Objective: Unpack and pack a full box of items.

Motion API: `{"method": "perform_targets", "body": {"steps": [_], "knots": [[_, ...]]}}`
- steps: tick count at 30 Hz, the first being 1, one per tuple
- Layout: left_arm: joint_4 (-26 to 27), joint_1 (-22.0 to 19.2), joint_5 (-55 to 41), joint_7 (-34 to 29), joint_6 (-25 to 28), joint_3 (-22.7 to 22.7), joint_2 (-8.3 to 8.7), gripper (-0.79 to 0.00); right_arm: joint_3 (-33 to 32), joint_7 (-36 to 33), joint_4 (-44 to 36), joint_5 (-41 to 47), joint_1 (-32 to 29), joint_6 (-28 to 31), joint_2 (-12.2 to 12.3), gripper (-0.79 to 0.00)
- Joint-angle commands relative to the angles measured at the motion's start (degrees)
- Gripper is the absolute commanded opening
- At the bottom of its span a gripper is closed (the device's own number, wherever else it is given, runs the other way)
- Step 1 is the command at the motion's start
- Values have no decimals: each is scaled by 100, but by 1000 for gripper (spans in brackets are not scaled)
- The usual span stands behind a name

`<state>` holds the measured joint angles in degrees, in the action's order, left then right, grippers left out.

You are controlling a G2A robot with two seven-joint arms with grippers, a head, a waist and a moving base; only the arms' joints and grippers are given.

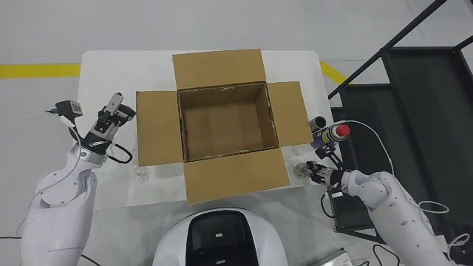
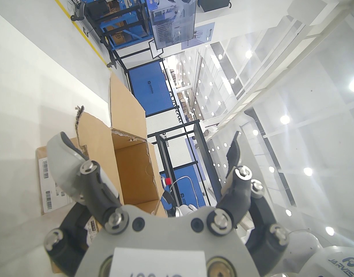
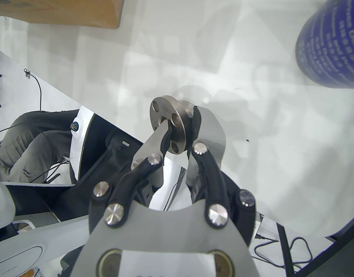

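By the table's front right edge, the right pincer is clamped on one round steel flange with bolt holes. Just beyond are two spray cans, a red-capped blue can and a dark-topped can. One brown cardboard box sits mid-table, four flaps spread outward; the left pincer, jaws apart, hangs beside its left flap.

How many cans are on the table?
2: a dark-capped can and a red-capped can, side by side on the table right of the box. The box looks empty.
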<state>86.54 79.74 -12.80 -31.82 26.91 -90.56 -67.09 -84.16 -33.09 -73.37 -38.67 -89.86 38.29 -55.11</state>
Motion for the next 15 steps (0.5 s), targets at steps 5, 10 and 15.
{"method": "perform_targets", "body": {"steps": [5,10,15], "knots": [[0,0,0,0,0,0,0,0,125,-56,32,-2,160,-208,-14,-785],[0,0,0,0,0,0,0,0,148,-48,52,0,194,-286,-11,-496],[0,0,0,0,0,0,0,0,172,-14,14,-78,178,-329,-3,0]]}}
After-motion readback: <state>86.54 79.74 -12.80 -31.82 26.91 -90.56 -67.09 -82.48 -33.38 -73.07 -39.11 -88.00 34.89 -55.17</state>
